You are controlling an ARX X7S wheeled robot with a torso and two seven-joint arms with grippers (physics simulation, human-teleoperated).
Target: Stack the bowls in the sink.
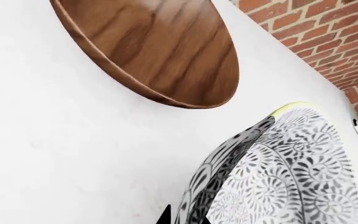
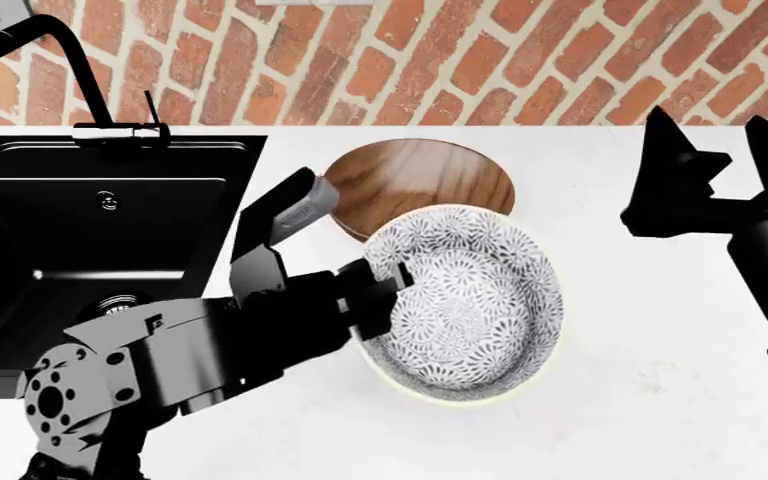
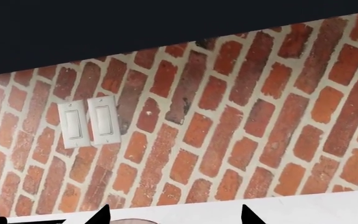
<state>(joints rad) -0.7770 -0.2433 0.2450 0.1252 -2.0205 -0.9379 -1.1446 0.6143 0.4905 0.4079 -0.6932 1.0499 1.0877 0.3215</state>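
Bowls not yet stacked nor in sink (image 2: pixel 11 300): white bowl (image 2: pixel 471 300) clamped at its left rim by left gripper (image 2: pixel 381 290) over counter (image 2: pixel 678 380), wooden bowl (image 2: pixel 418 180) just beyond; right gripper (image 2: pixel 718 165) apart, idle.

No readable text, labels, brands, numbers or signs in any view. White bowl (image 2: pixel 471 300) carries only grey floral pattern, no lettering. Wall switch plates (image 3: pixel 90 122) blank. Sink (image 2: pixel 37 250) unmarked.

Brick wall (image 3: pixel 229 116); white switches (image 3: pixel 89 122); countertop (image 2: pixel 651 330)
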